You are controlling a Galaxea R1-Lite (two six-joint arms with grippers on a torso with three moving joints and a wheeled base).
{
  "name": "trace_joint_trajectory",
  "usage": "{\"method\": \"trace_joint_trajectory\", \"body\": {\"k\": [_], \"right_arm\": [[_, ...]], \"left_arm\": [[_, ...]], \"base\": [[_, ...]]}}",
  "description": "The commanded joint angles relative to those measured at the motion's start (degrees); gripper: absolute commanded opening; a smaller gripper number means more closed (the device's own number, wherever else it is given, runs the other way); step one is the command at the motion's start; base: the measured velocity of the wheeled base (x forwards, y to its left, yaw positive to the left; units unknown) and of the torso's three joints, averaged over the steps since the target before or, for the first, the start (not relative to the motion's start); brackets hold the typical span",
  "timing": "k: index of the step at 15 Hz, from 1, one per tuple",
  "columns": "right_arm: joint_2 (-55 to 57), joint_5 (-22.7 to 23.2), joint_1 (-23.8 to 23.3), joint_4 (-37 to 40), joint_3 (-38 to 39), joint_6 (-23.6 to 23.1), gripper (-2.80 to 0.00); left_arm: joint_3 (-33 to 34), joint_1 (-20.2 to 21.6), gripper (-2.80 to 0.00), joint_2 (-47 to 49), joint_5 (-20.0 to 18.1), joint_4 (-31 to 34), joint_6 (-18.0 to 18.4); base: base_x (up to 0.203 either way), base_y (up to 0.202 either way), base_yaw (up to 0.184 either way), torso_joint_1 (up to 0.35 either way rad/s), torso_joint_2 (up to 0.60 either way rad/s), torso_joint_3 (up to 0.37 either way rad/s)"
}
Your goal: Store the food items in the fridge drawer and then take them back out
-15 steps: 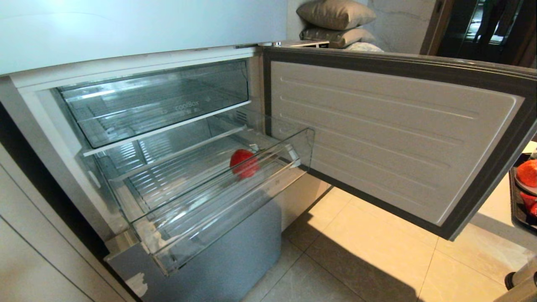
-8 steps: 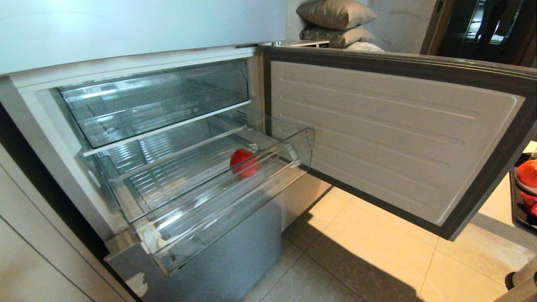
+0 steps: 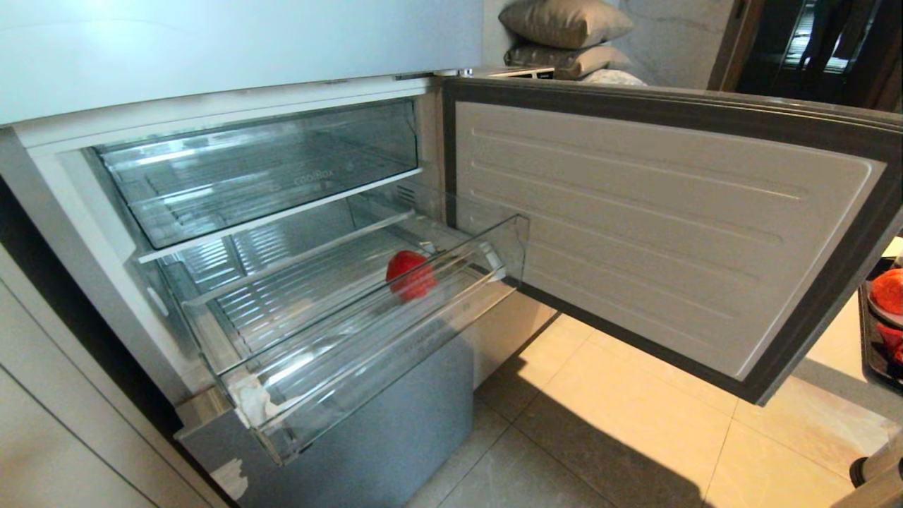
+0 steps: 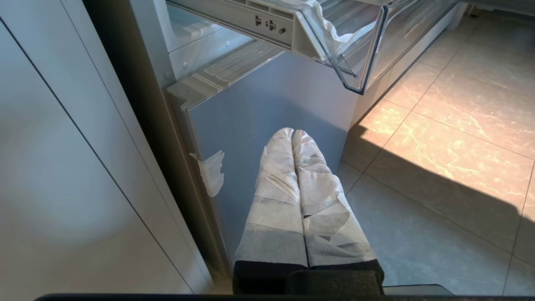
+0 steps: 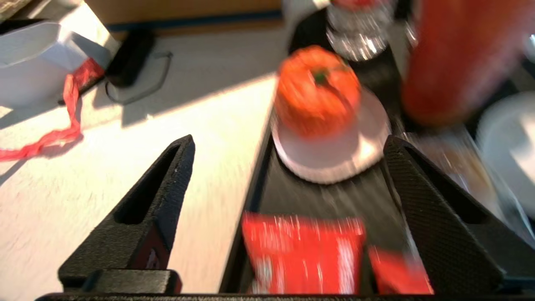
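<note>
Progress: one food item, the red fruit (image 3: 410,274), is seen lying inside the pulled-out fridge drawer (image 3: 367,353), near its right end and close behind the clear front wall. The second item, the orange-red fruit (image 5: 317,90), is not yet stored; it sits on a small white plate (image 5: 334,161) on a black tray (image 5: 309,196) outside the fridge. The fridge door (image 3: 663,233) stands open. The storing half is therefore judged roughly half complete, with the whole taking-out half not begun.

Right gripper (image 5: 288,142): the fingers are spread wide and nothing is held between them. The orange-red fruit lies just beyond the fingertips, roughly centred in the gap though slightly toward the right-hand finger (image 5: 434,200) in the wrist view. The tray floor and red packets (image 5: 303,251) lie between and beneath the fingers. The wrist view is streaked, so contact cannot be judged; the fruit appears apart from both fingers. The pose is judged to be an approach for a grasp.

Left gripper (image 4: 292,133): the white-wrapped fingers (image 4: 278,188) are pressed together, empty, pointing at the grey lower fridge panel (image 4: 267,100). The drawer's corner lies beyond and above the fingertips, well apart. The arm is judged parked.
</note>
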Motion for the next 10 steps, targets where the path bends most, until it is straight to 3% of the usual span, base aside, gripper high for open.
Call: {"method": "trace_joint_trajectory", "body": {"k": [1, 7, 10], "right_arm": [[6.7, -0.3, 0.9, -3.4, -2.3, -1.2, 0.00], [15.5, -1.4, 0.6, -5.0, -11.3, -2.8, 0.00], [20.7, -1.1, 0.6, -10.3, -15.2, -2.9, 0.00]], "left_arm": [[0.0, 0.1, -2.80, 0.0, 0.0, 0.0, 0.0], [0.0, 0.0, -2.80, 0.0, 0.1, 0.0, 0.0], [0.0, 0.0, -2.80, 0.0, 0.0, 0.0, 0.0]], "base": [[0.000, 0.000, 0.000, 0.000, 0.00, 0.000], [0.000, 0.000, 0.000, 0.000, 0.00, 0.000], [0.000, 0.000, 0.000, 0.000, 0.00, 0.000]]}}
